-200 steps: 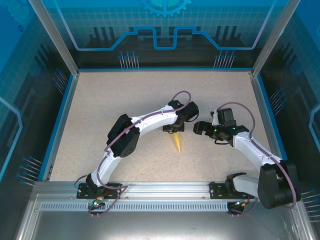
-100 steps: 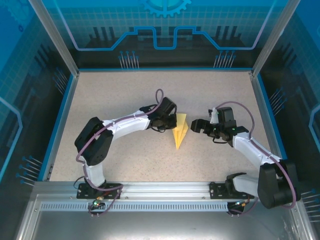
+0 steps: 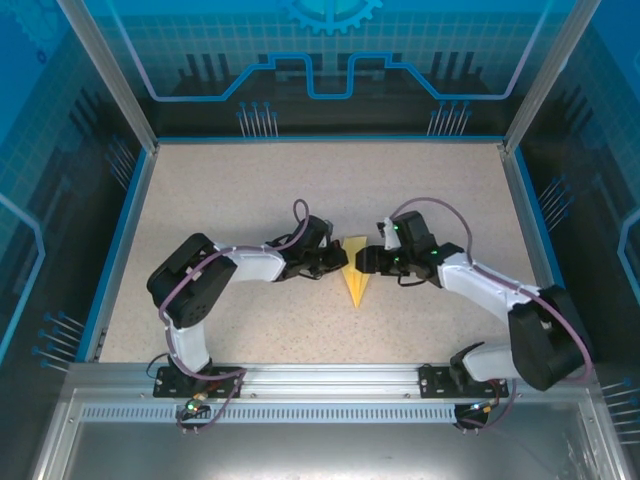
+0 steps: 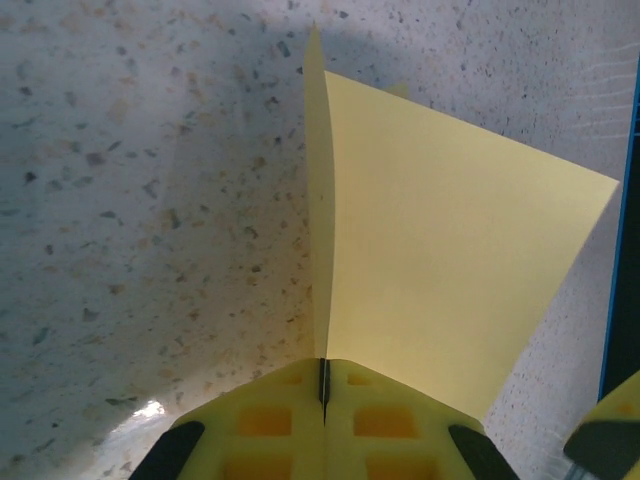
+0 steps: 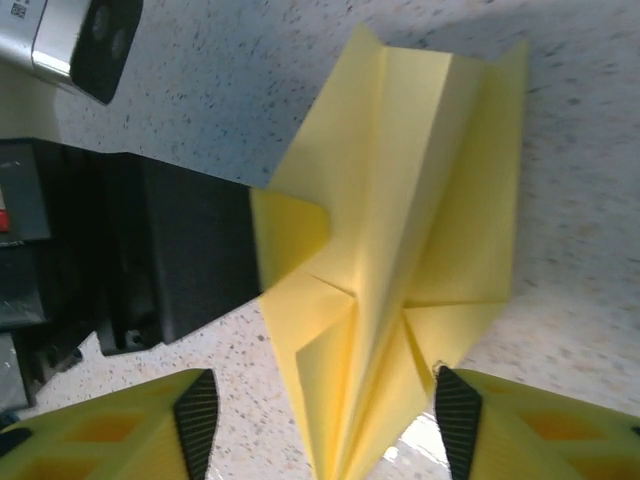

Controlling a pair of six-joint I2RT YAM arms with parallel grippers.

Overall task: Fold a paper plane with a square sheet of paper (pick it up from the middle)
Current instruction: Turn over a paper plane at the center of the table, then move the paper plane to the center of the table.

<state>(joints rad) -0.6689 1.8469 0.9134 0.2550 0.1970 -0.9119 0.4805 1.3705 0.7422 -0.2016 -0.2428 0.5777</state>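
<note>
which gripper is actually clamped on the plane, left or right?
The left gripper: its jaws are shut with a fold of the paper plane pinched between them. The right gripper has its fingers apart, straddling the plane, not clamped.

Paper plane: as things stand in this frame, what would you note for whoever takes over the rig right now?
Left gripper: shut on a fold of the paper plane.
Right gripper: open, jaws either side of the plane.
Plane: middle of the table, tip toward the near edge.
Done: already folded into a dart shape.
Left: probably final wing shaping, then release.
</note>
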